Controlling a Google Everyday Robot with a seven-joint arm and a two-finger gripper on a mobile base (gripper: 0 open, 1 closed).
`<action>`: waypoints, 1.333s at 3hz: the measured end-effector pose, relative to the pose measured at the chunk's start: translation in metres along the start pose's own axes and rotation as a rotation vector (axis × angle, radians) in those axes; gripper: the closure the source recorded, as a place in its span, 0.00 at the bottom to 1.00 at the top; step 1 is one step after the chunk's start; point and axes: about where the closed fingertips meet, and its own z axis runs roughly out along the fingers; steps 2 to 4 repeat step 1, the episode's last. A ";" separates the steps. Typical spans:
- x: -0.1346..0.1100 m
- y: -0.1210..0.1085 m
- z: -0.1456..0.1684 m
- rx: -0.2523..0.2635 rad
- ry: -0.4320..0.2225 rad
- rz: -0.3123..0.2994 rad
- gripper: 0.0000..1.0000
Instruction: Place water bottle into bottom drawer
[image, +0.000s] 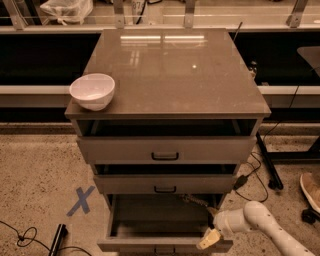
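The bottom drawer (165, 244) of the grey-brown cabinet is pulled out, with its inside showing. A small pale crinkled shape that looks like the water bottle (194, 201) lies at the back right of the drawer, under the middle drawer's edge. My white arm comes in from the lower right. Its gripper (210, 238) sits at the drawer's front right corner, just over the front panel. It is apart from the bottle, with nothing visibly in it.
A white bowl (92, 91) stands on the left front of the cabinet top (175, 65). The top drawer (165, 149) and middle drawer (165, 184) are slightly open. A blue tape X (81, 200) and cables (252, 172) lie on the floor. A shoe (311, 190) is at the right.
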 end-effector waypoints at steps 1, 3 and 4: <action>0.001 -0.002 0.003 0.005 0.001 0.024 0.00; 0.001 -0.002 0.003 0.005 0.001 0.024 0.00; 0.001 -0.002 0.003 0.005 0.001 0.024 0.00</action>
